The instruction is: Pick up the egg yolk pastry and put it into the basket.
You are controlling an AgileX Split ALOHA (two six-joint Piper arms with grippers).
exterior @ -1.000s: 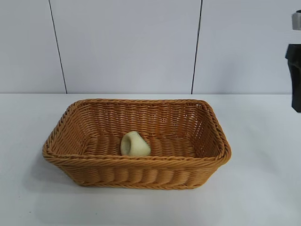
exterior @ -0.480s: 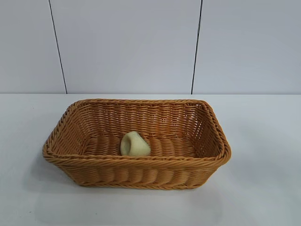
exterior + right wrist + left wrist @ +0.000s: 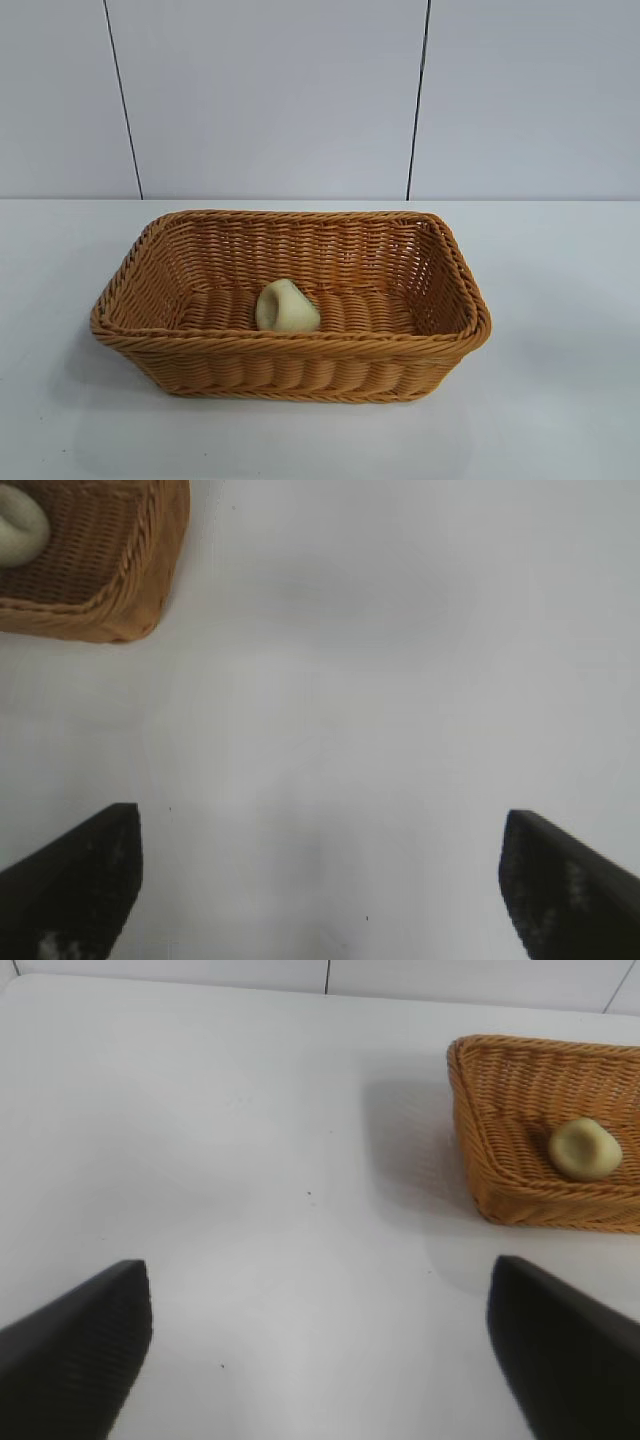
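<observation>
The pale yellow egg yolk pastry [image 3: 286, 307] lies on the floor of the orange-tan wicker basket [image 3: 300, 345], near its front wall. It also shows as a small lump, the egg yolk pastry [image 3: 585, 1149], inside the basket [image 3: 500, 1150] in the left wrist view, and the egg yolk pastry [image 3: 18, 525] at the edge of the right wrist view in the basket [image 3: 130, 590]. My left gripper [image 3: 320, 1330] is open over bare table, well away from the basket. My right gripper [image 3: 320, 870] is open too, over bare table on the other side. Neither arm appears in the exterior view.
The white table [image 3: 560, 400] surrounds the basket on all sides. A pale panelled wall [image 3: 270, 100] with two dark seams stands behind it.
One second ago a dark part of the right arm stood at the right edge of the exterior view; it has left the picture. Basket and pastry have not moved.
</observation>
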